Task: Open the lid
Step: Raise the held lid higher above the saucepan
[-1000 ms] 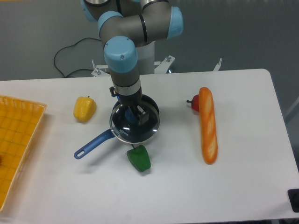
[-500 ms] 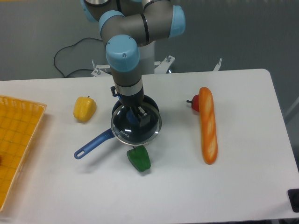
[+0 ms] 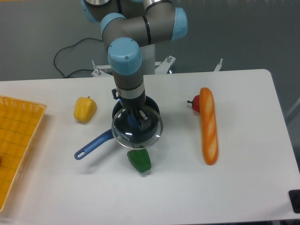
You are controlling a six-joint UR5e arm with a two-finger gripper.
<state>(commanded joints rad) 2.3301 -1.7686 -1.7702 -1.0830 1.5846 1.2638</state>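
The lid (image 3: pixel 136 134), a round clear glass disc with a thin metal rim, hangs a little above the dark blue saucepan (image 3: pixel 150 107), shifted toward the front so the pan's back rim shows behind it. My gripper (image 3: pixel 136 119) comes straight down onto the lid's middle and is shut on its blue knob. The pan's long blue handle (image 3: pixel 93 144) points to the front left.
A green pepper (image 3: pixel 139 160) lies just in front of the pan, partly under the lid's edge. A yellow pepper (image 3: pixel 85 108) sits to the left, a baguette (image 3: pixel 209 124) and a red pepper (image 3: pixel 196 103) to the right. A yellow basket (image 3: pixel 16 140) is at the left edge.
The lid has come up off the saucepan with my gripper and drifted slightly toward the front right. The pan and the vegetables have stayed put.
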